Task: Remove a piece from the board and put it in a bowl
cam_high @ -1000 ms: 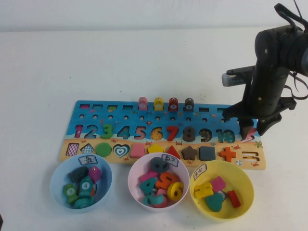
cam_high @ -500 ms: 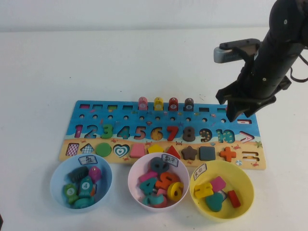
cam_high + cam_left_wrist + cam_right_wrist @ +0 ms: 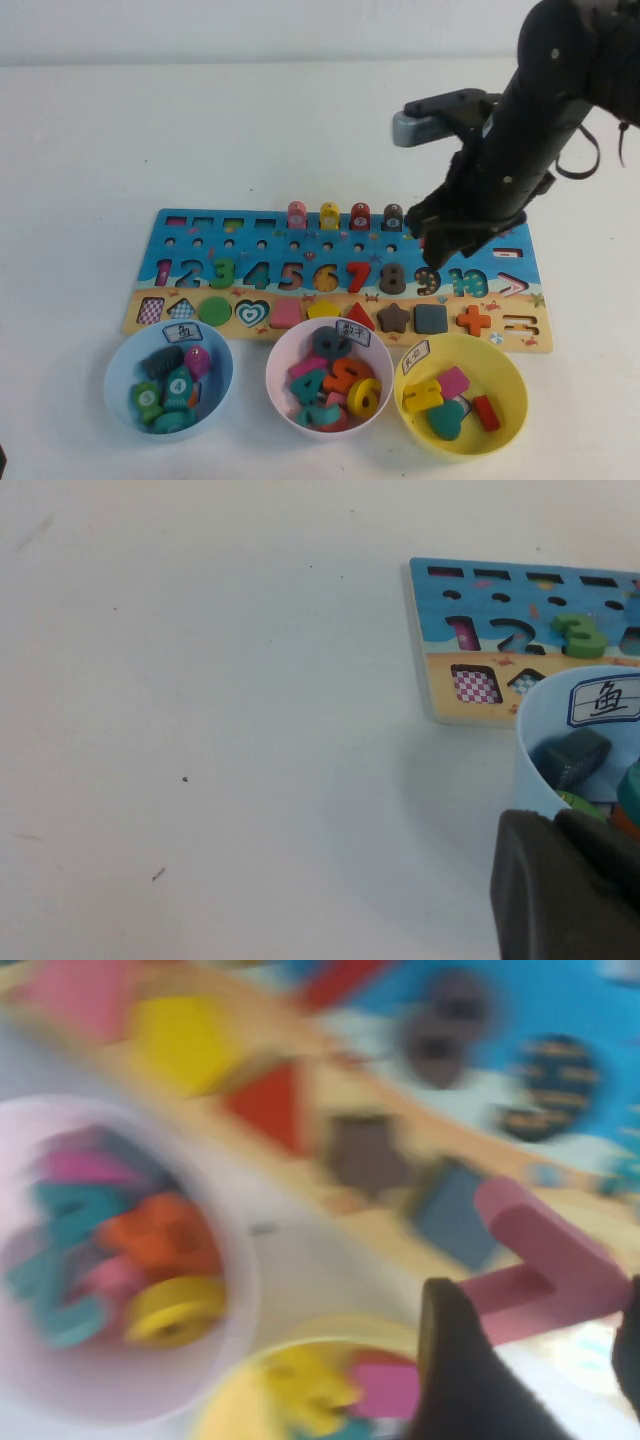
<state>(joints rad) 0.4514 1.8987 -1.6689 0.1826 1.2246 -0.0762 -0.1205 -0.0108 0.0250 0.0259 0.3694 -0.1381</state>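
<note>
Board (image 3: 200, 255) painted wood, matt; yellow bowl (image 3: 505, 375) smooth glossy plastic, paper label (image 3: 415, 352); table (image 3: 200, 130) matt white.

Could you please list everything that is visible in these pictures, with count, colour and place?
table: one, white, under everything.
board: one, blue with a sandy strip, mid-table.
light-blue bowl: one, in front of the board's left end.
pink bowl: one, pale pink, the middle bowl.
yellow bowl: one, the right-hand bowl.
piece: one, coral-pink chevron, held in the air.
right gripper: black, above the board's right part, shut on the piece.
left gripper: dark, beside the light-blue bowl.
</note>
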